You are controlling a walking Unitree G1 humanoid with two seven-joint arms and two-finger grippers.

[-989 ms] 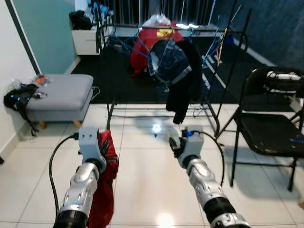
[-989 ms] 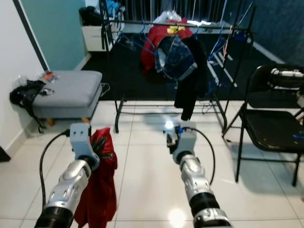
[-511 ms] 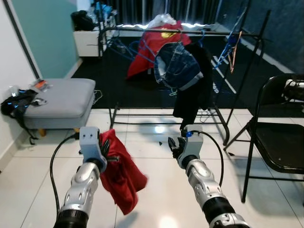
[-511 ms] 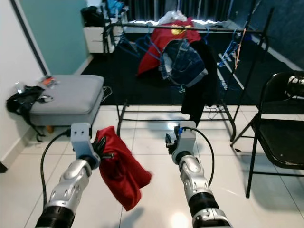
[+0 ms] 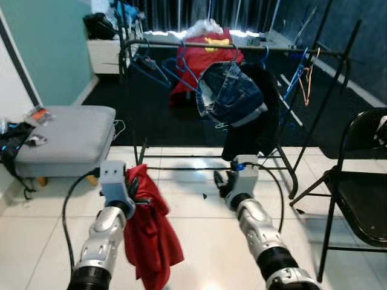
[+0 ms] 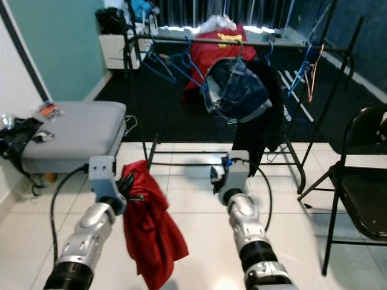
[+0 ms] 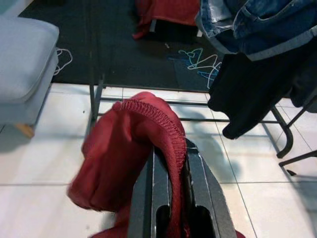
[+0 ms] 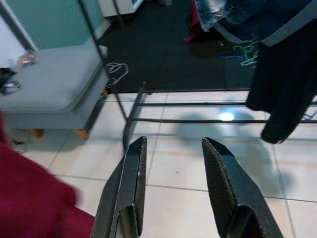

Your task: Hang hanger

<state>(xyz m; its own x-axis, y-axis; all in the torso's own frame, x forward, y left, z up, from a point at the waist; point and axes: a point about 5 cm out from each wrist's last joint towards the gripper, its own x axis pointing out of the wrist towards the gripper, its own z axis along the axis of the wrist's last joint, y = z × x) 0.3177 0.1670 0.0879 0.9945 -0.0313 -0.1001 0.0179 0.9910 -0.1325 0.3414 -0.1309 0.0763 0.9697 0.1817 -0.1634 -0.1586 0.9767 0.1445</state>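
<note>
L gripper (image 7: pixel 171 173) clamped tight on red garment (image 5: pixel 148 232), carried in front at chest ht so it hangs off floor en route to clothes rack (image 5: pixel 181 43) ahead w/ jeans (image 5: pixel 233 90) on it; R gripper (image 8: pixel 173 171) wide open, empty, free for hanging; hanger itself can't tell.

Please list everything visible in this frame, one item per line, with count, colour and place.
Red garment: one, red, hanging from the left claw.
Clothes rack: one, black, ahead on the tile floor.
Denim garment: one, blue, on the rack.
Black garment: one, black, on the rack beside the denim.
Red shirt: one, red, behind the rack.
Ottoman: one, grey, left.
Folding chair: one, black, right.
Left claw: shut on the red garment.
Right claw: open, empty.
</note>
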